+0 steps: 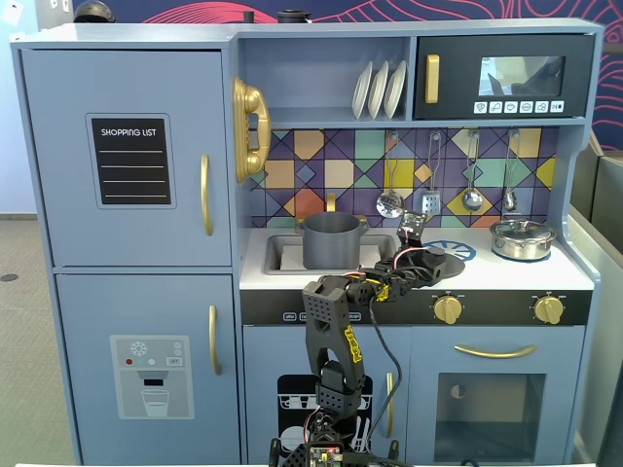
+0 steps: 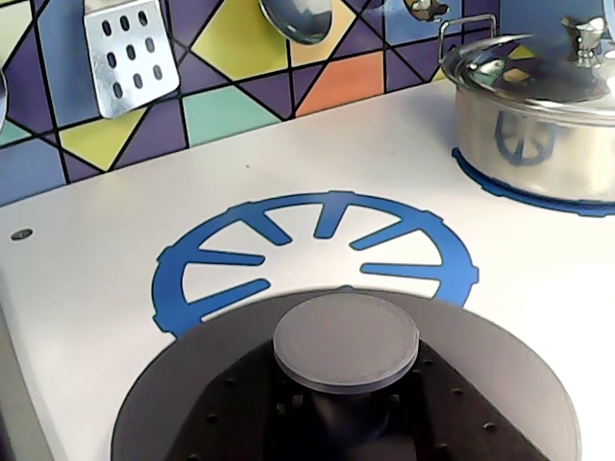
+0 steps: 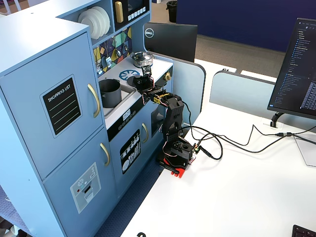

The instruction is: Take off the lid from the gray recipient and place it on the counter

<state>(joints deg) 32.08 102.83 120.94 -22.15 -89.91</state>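
Observation:
The gray recipient (image 1: pixel 333 240) stands open, without a lid, in the recessed sink; it also shows in the other fixed view (image 3: pixel 109 93). My gripper (image 2: pixel 351 418) is shut on the stem under the knob of the dark gray lid (image 2: pixel 500 375). The lid is held flat over the white counter (image 2: pixel 86 288), at the near edge of the blue burner print (image 2: pixel 317 230). I cannot tell whether the lid touches the counter. In the fixed views the lid (image 1: pixel 435 263) and gripper (image 3: pixel 144 81) are right of the sink.
A shiny steel pot (image 2: pixel 524 120) with its own lid stands on the far right burner, also in a fixed view (image 1: pixel 522 238). Utensils (image 2: pixel 130 48) hang on the tiled back wall. The sink (image 1: pixel 282 255) lies left of the lid.

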